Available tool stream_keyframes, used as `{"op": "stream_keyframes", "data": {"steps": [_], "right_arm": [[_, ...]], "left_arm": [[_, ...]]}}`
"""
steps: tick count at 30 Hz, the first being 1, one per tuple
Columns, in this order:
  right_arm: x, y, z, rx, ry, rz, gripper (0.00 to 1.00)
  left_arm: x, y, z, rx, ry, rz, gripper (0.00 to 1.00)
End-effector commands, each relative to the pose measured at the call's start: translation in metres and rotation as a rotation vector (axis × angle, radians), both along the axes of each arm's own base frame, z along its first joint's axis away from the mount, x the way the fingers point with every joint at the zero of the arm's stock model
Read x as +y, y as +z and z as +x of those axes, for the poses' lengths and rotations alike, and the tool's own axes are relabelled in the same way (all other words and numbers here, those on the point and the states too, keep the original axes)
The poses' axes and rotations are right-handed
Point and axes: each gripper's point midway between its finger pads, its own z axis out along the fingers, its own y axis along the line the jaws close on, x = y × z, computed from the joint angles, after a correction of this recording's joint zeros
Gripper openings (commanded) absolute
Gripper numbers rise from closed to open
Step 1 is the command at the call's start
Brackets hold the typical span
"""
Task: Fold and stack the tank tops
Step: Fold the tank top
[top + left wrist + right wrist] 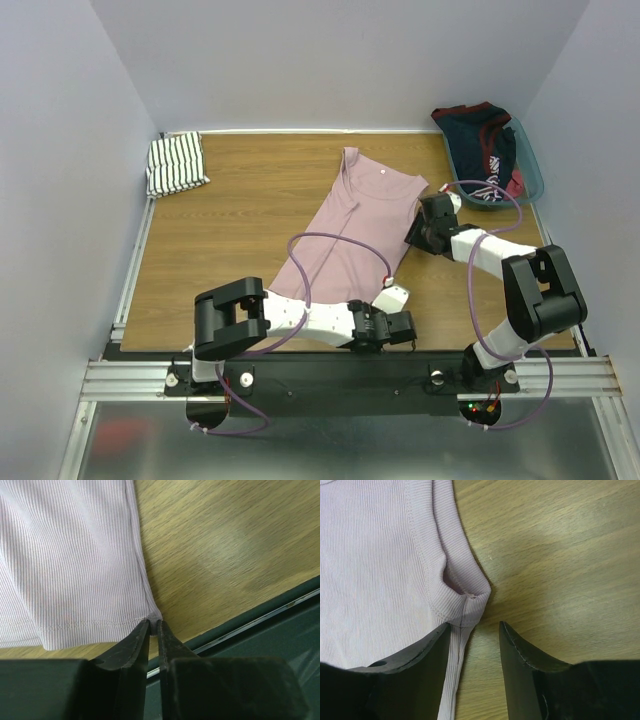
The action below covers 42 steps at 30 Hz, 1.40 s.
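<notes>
Two corners of the pink tank top (345,240) are my targets. It lies flat mid-desk (230,230), straps toward the far edge and hem toward the near edge. My left hand (154,624) nips the hem corner on the side toward the desk's right edge, jaws almost together on the stitched edge. My right hand (475,625) is released, jaws astride the underarm seam, one over cloth, one over bare wood. I judge this the grasp before a lengthwise fold. Next, the right hand must clench on that bunched seam, then both carry the side across together. The fine ribbed knit looks thin and limp, so it will likely sag. The striped tank top (176,163) sits folded in the far left corner.
</notes>
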Motion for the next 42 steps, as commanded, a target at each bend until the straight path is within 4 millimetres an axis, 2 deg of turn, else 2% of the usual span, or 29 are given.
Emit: {"op": "stream_keyframes", "data": {"steps": [1,5,6,12,15,23,26,30,36,42], "right_arm": [[-0.001,0.023,0.02,-0.088,-0.005,0.004,0.51],[0.0,0.031,0.017,-0.108,0.001,0.015,0.55],[-0.001,0.033,0.017,-0.113,-0.003,0.012,0.55],[-0.001,0.034,0.021,-0.116,-0.007,0.004,0.53],[-0.001,0.028,0.022,-0.103,-0.004,-0.001,0.48],[-0.002,0.016,0.03,-0.082,-0.01,-0.026,0.47],[-0.004,0.011,0.031,-0.075,-0.018,-0.035,0.43],[-0.008,0.011,0.033,-0.082,-0.036,-0.055,0.33],[-0.016,0.029,0.036,-0.129,-0.054,-0.086,0.2],[-0.012,0.049,0.042,-0.143,-0.012,-0.093,0.2]], "left_arm": [[-0.014,0.009,0.001,-0.016,-0.012,-0.029,0.2],[-0.015,0.019,0.003,-0.029,-0.001,-0.053,0.01],[-0.016,0.023,0.003,-0.031,-0.001,-0.061,0.0],[-0.02,0.041,0.006,-0.046,0.007,-0.106,0.0],[-0.022,0.048,0.005,-0.045,0.005,-0.126,0.0],[-0.026,0.061,0.002,-0.032,-0.008,-0.175,0.0],[-0.028,0.066,0.001,-0.027,-0.015,-0.196,0.0],[-0.029,0.074,-0.001,-0.022,-0.024,-0.227,0.0],[-0.031,0.08,-0.003,-0.014,-0.035,-0.283,0.0],[-0.026,0.072,0.002,0.007,-0.011,-0.31,0.0]]}}
